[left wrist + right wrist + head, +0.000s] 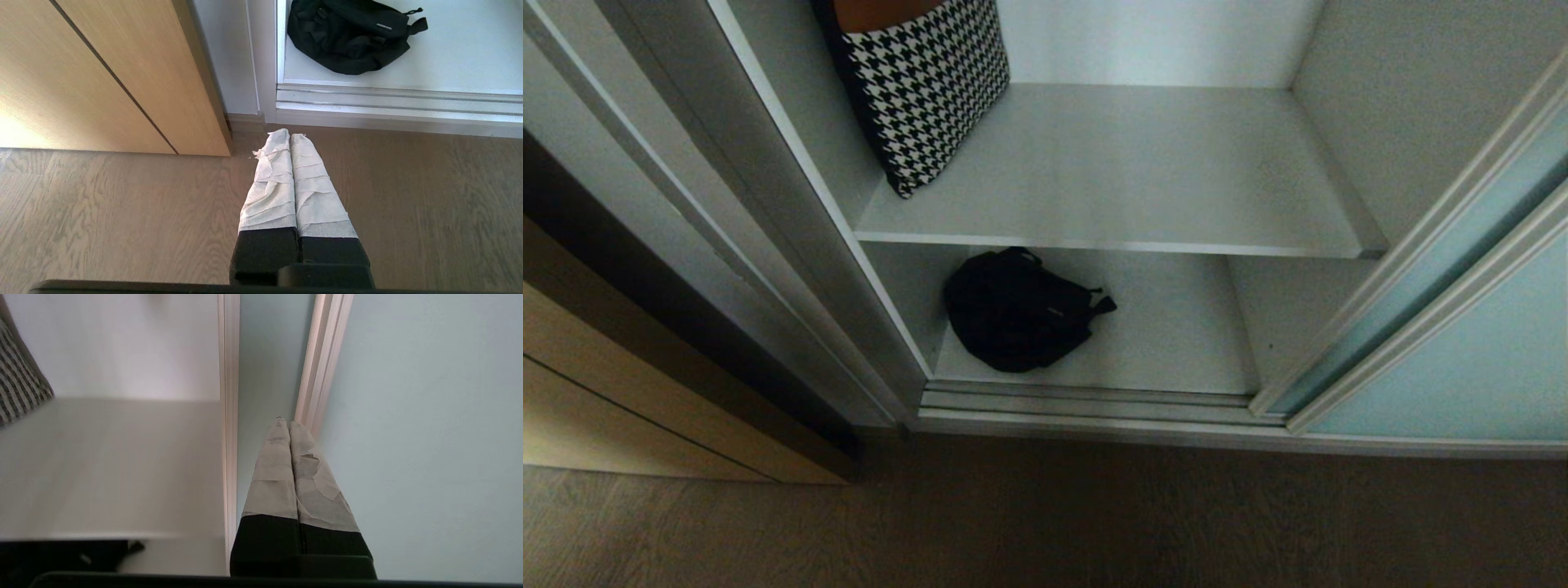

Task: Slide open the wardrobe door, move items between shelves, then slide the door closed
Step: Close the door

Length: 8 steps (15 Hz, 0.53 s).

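The wardrobe stands open. The sliding wardrobe door (pixel 1478 367), frosted pale blue-green glass in a silver frame, is pushed to the right. On the upper of the shelves (pixel 1111 171) a black-and-white houndstooth bag (pixel 923 90) leans at the left. A black backpack (pixel 1017 310) lies on the lower shelf (pixel 1176 335). My right gripper (pixel 286 424) is shut and empty, its tips close to the door's frame edge (pixel 322 363) beside the glass (pixel 429 437); I cannot tell if they touch. My left gripper (pixel 290 134) is shut and empty, low over the floor. Neither gripper shows in the head view.
A ridged silver floor track (pixel 1086 404) runs along the wardrobe's front. A tan wooden panel (pixel 645 384) stands to the left of the opening. Wood floor (pixel 1045 523) lies in front. A second glass strip (pixel 269 355) shows behind the door frame.
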Tool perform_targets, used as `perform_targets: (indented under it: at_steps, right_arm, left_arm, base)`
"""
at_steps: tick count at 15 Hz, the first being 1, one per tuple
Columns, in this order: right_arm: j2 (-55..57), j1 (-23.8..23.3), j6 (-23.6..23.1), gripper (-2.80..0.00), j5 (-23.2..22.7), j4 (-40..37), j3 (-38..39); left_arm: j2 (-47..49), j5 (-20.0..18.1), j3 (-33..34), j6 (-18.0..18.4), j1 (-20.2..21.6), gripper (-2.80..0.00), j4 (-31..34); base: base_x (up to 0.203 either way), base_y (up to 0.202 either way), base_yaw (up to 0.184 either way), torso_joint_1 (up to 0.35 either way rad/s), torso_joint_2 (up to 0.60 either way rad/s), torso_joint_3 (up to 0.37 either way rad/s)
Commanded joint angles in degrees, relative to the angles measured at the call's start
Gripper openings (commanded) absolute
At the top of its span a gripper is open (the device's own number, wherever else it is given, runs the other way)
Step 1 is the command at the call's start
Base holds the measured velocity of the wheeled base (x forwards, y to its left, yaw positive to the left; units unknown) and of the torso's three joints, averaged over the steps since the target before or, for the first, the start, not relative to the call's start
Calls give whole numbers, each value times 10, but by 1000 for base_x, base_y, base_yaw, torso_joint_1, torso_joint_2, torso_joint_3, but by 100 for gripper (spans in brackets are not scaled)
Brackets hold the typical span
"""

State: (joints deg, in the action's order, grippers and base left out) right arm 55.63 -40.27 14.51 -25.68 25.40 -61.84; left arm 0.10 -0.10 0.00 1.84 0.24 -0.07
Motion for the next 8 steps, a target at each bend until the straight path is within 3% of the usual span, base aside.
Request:
perform_targets:
  at_steps: [1, 8]
  right_arm:
    - [10, -29, 11, -280, -9, 44, 6]
    - [63, -34, 25, -280, -55, 261, 79]
  left_arm:
    - [1, 0, 0, 0, 0, -280, 0]
    - [1, 0, 0, 0, 0, -280, 0]
  base:
    - [0, 0, 0, 0, 0, 0]
    - [0, 0, 0, 0, 0, 0]
